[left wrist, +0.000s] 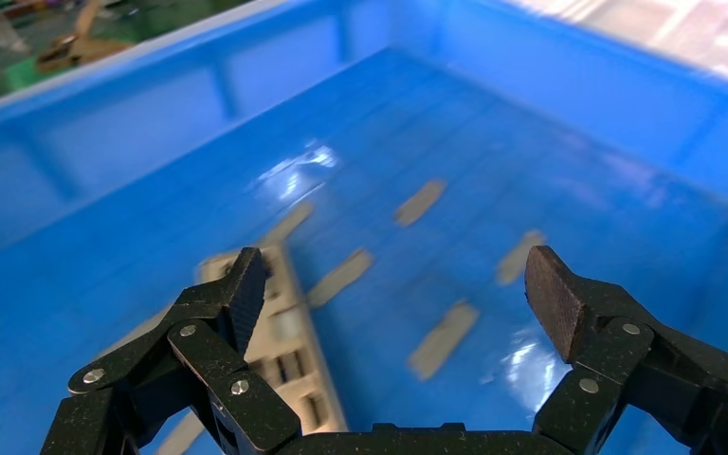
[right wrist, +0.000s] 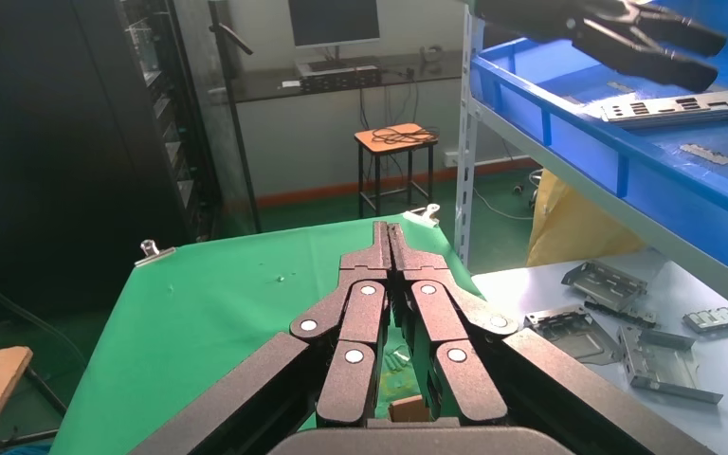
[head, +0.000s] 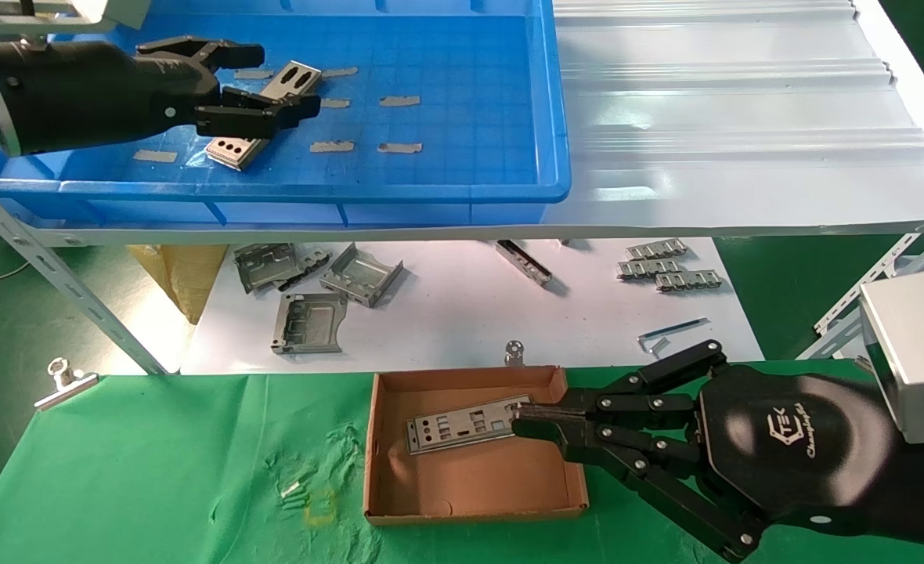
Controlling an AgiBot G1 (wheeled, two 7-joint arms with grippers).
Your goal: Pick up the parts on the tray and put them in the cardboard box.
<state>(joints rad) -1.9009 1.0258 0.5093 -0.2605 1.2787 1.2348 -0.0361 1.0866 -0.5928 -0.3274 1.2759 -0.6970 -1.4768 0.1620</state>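
One silvery punched part (head: 236,147) lies slantwise on the floor of the blue tray (head: 462,192). My left gripper (head: 286,78) hovers open just above this part, one finger over it, the other off to the side. In the left wrist view the part (left wrist: 289,355) shows under one finger (left wrist: 245,284), and the gripper (left wrist: 398,284) holds nothing. A second part (head: 462,424) lies flat in the cardboard box (head: 470,478) on the green cloth. My right gripper (head: 518,423) is shut, its tip at that part's right end; in the right wrist view the gripper (right wrist: 389,232) shows nothing between its fingers.
A white ribbed sheet (head: 744,117) runs to the right of the tray. On the white surface below lie folded grey brackets (head: 313,290), toothed strips (head: 665,270) and a hex key (head: 669,333). A binder clip (head: 63,380) holds the cloth's left corner.
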